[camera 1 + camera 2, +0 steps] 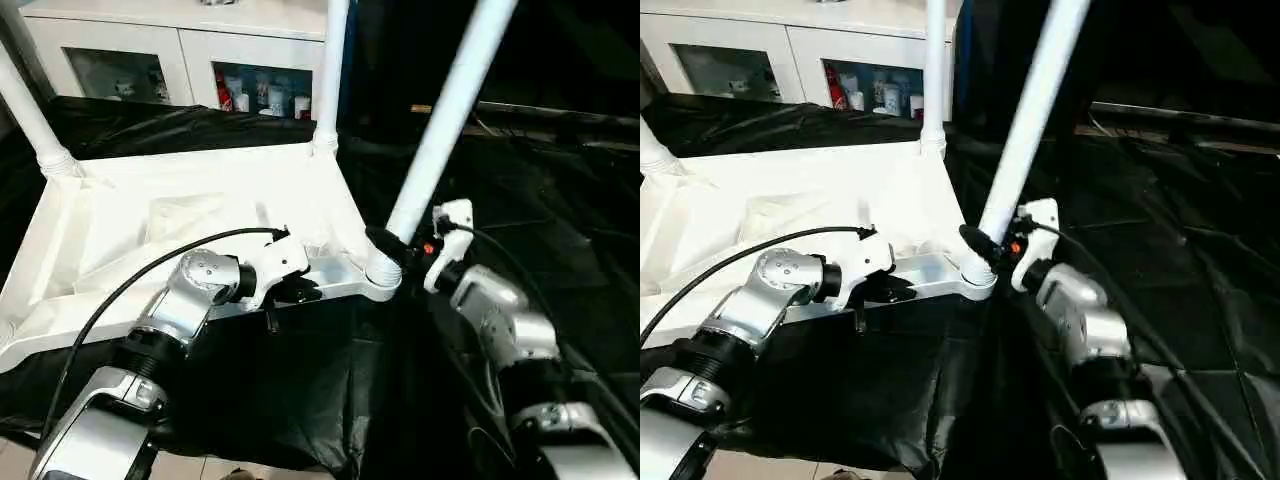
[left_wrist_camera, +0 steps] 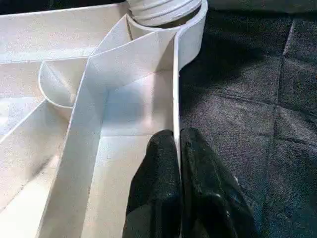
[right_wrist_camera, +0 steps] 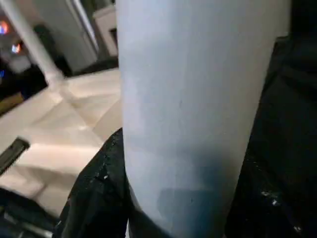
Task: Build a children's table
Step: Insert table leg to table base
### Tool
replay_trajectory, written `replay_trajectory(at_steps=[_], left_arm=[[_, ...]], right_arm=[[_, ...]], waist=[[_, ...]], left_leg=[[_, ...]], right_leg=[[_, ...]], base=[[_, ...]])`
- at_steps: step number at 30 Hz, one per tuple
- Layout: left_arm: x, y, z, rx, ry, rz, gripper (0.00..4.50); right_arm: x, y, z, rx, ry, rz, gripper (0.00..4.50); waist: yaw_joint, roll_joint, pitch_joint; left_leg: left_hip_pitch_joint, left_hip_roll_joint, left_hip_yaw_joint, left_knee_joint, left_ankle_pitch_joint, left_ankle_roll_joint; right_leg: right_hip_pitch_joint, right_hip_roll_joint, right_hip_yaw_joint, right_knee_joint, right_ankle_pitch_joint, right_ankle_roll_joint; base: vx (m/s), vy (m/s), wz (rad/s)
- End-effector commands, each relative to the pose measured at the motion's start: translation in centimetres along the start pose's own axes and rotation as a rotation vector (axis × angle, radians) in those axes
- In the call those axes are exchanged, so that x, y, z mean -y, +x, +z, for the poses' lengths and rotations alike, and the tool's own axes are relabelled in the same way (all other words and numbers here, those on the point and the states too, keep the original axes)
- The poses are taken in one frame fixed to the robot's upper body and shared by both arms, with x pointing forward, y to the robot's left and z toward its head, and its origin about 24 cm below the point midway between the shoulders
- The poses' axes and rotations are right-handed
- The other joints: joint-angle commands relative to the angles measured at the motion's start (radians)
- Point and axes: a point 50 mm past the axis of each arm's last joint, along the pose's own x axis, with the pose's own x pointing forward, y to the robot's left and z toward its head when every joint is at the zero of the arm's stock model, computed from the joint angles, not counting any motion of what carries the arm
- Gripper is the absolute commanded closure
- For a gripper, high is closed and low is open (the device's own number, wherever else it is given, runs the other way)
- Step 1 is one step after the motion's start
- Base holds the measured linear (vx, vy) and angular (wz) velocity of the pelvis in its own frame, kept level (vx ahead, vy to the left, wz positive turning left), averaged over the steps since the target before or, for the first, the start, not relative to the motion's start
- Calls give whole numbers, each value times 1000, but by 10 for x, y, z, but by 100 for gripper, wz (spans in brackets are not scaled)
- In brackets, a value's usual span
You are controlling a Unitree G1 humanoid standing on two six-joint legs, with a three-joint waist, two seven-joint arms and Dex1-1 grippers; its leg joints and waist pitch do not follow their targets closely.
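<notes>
With the upturned tabletop [image 1: 200, 215] pinched at its rim by the left gripper [image 2: 178, 148], the leaning leg [image 1: 440, 130], clasped by the right gripper [image 1: 395, 245], was best straightened squarely into the corner socket [image 1: 383, 275].

Black cloth [image 1: 300, 400], creased, drapes the work surface and hangs over its near edge, with a white cabinet [image 1: 200, 45] behind it whose 2 glass-fronted compartments hold small bottles and containers [image 1: 262, 98], contents too small to identify, some with red parts.
</notes>
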Motion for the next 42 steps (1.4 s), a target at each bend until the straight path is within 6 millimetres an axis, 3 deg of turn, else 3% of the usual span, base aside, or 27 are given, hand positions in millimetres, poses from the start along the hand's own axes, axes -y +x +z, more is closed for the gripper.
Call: replay_trajectory(at_steps=[1,3,11,23,29,36,38,42], left_arm=[[8,6,-9,-3,-43,-46,450],[7,6,-8,-2,-41,-43,450],[5,7,-7,0,-39,-32,450],[2,5,-9,-13,-34,-22,450],[0,4,-9,-17,-32,-11,450],[-2,4,-10,-26,-25,-8,450],[-3,3,-10,-28,-23,-6,450],[-4,3,-10,-30,-19,0,450]], right_arm=[[16,-17,-21,-35,30,-125,259],[15,-21,-29,-28,23,-131,259],[10,-34,-47,46,44,-159,259],[7,-43,-46,47,-119,-106,260],[11,-51,-48,87,-65,-150,260],[12,-53,-53,-27,-187,-57,260],[12,-53,-55,-73,-238,-27,260],[14,-51,-56,-86,-271,-1,260]], waist=[[5,2,-56],[7,6,-57],[9,6,-54],[22,9,-53],[24,10,-52],[23,12,-52],[22,11,-50],[18,13,-46]], left_leg=[[26,67,-30,-69,-64,65],[27,67,-31,-69,-65,65],[27,69,-31,-74,-105,55],[28,68,-32,-75,-109,56],[29,70,-33,-78,-126,54],[26,68,-33,-77,-133,52],[25,66,-33,-78,-136,50],[30,71,-35,-86,-204,28]], right_leg=[[29,-89,32,-63,220,-285],[29,-89,32,-62,227,-282],[27,-90,34,-69,184,-274],[26,-90,34,-71,195,-257],[25,-90,35,-74,169,-255],[27,-90,34,-77,162,-250],[26,-89,33,-80,145,-243],[22,-92,36,-91,22,-246]], base=[[0,0,0],[0,0,0],[0,0,0],[0,0,0],[0,0,0],[0,0,0],[0,0,0],[0,0,0]])
